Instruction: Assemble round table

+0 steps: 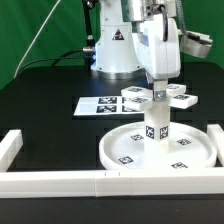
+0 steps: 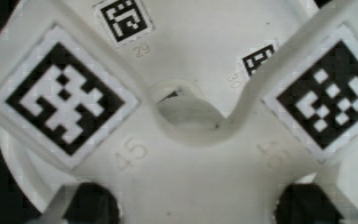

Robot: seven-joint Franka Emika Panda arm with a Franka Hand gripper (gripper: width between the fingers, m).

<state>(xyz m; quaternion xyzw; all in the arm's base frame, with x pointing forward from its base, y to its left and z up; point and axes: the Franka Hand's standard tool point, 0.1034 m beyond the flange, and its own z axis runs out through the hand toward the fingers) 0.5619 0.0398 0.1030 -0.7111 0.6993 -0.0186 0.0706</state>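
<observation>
A matt black tabletop (image 1: 40, 90) is being shown. The round disc (image 1: 125, 150), upright leg (image 1: 155, 128) and cross-shaped piece (image 1: 160, 96) are being seen as smooth white plastic with a faint sheen, carrying flat-printed black-and-white tags. At 6 o'clock, the white rail frame (image 1: 60, 180) is being presented as similar matt plastic.

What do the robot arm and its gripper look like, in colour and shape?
The arm is white and rounded, with a black triangular marking on its base and dark cables running behind. The gripper is a white boxy block; its fingertips are black with rounded ends.
</observation>
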